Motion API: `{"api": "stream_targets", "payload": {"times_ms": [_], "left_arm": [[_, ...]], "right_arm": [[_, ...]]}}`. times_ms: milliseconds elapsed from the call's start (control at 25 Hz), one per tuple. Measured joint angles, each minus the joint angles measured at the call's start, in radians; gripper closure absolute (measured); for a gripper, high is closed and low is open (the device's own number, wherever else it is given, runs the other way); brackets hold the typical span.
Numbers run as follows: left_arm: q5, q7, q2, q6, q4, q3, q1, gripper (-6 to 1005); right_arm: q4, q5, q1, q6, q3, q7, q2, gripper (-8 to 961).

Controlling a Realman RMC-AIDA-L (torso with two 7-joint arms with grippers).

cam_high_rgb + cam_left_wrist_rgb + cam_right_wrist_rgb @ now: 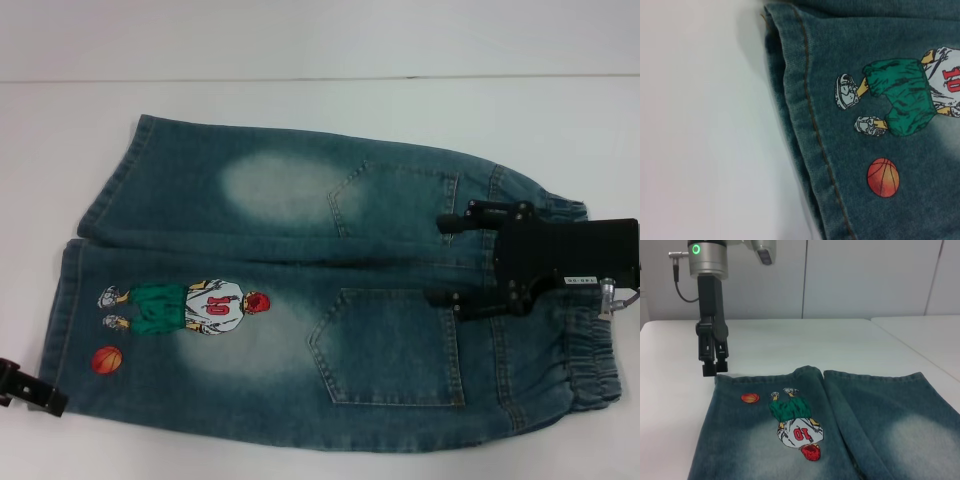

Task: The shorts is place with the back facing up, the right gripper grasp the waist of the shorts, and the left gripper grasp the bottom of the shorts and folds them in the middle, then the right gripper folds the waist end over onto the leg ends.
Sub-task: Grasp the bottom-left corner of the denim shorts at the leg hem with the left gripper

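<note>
A: Shorts [300,290] lie flat on the table [300,50], back pockets up, unfolded. No fold made yet; both folds remain.

B: Grippers?

A: Left gripper [715,367] hovers just off the leg hem corner, fingers spread, holding nothing. Right gripper [465,260] is over the waist, fingers spread, nothing gripped.

B: Containers?

A: None visible.

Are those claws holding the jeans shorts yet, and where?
Nothing is held. The right gripper hovers open above the shorts near the waist; the left gripper sits at a leg hem corner, open and empty.
</note>
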Motion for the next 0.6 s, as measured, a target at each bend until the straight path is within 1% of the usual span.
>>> {"api": "stream_targets", "payload": {"times_ms": [280, 600], "left_arm": [[0.0, -0.022, -0.002, -0.005, -0.001, 0.066, 0.001, 168], [0.0, -0.024, -0.007, 0.0, -0.001, 0.085, -0.004, 173]], "right_arm": [[0.004, 0.008, 0.0, -0.005, 0.0, -0.001, 0.001, 40], [0.009, 0.027, -0.002, -0.014, -0.003, -0.003, 0.0, 40]]}}
